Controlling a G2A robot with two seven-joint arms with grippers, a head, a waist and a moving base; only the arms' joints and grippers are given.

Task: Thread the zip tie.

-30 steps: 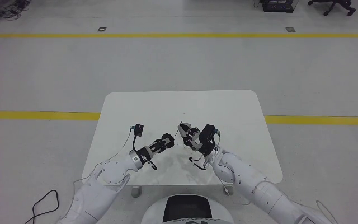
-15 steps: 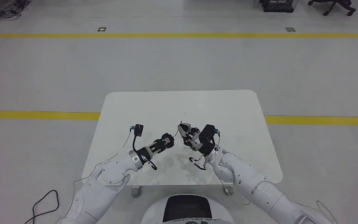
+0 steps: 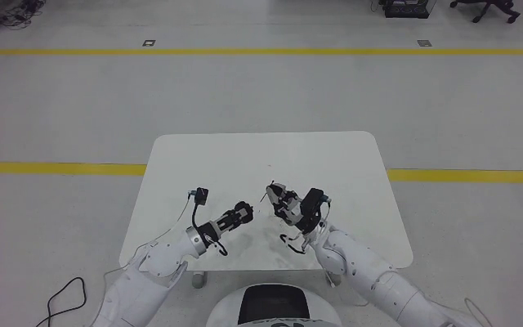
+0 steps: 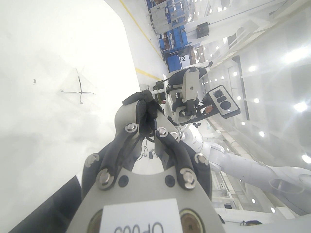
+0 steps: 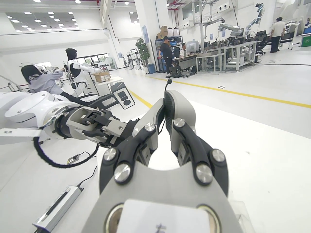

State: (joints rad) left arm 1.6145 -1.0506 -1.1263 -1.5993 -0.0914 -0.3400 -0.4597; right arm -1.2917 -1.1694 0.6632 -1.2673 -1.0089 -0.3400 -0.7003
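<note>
- Currently, the tie (image 5: pixel 168 81) is pinched between the pressed-together fingers of the right claw (image 5: pixel 165 101). A short length ending in a small block is seen standing up past the fingertips.
- The left claw (image 4: pixel 144 101) is held just beside the right claw and pointed toward it, with a small gap between the two.
- The worktop (image 3: pixel 327 155) lies below the right claw and is not touched by it.
- The left claw's fingers are pressed together as well. Whether anything is held between them cannot be told, since nothing thin can be made out against the dark pads.
- The step in hand is judged to be the lining-up before threading, as no closed loop is seen at the right claw.
- The next move would call for fine alignment, with the strap's tail met squarely with the slot of its head.
- For that, a slow, short approach toward the right claw and a steady wrist angle would be needed.
- A miss is judged likely if the thin strap is bent or twisted in the grip.
</note>
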